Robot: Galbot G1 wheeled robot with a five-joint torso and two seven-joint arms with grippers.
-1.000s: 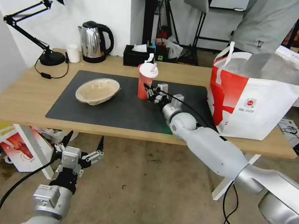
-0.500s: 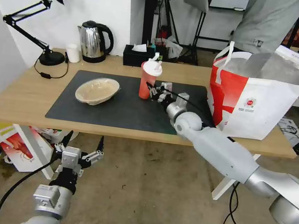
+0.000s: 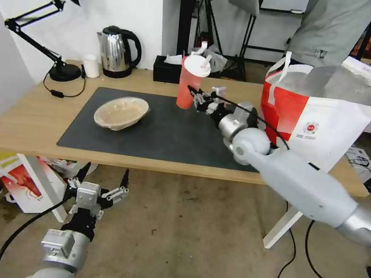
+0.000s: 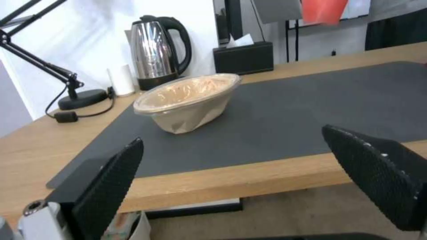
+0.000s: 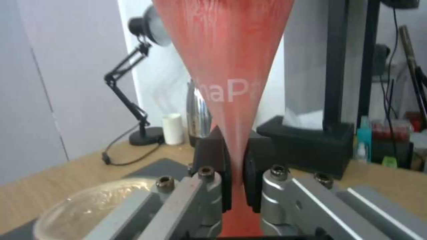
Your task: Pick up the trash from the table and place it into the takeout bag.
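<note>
Head view: a light-wood bench (image 3: 23,122) carries a dark grey mat. The right gripper (image 3: 196,98) reaches over the mat, its fingers clamped on the lower side of a red cup (image 3: 189,84) with a white lid, which is held clear above the mat, slightly tilted. A beige oval bowl (image 3: 121,112) rests on the mat's left part. The takeout bag (image 3: 320,116), white with red panels and foil lining, stands open at the bench's right end. The left gripper (image 3: 102,178) hangs below the bench's front edge, fingers spread apart and holding nothing.

Left wrist view: two black fingers (image 4: 109,185) stand wide apart; beyond them the beige oval bowl (image 4: 189,98) sits on the mat.

Right wrist view: the fingers (image 5: 214,160) pinch the red cup (image 5: 227,63), squeezing its wall narrow.
</note>
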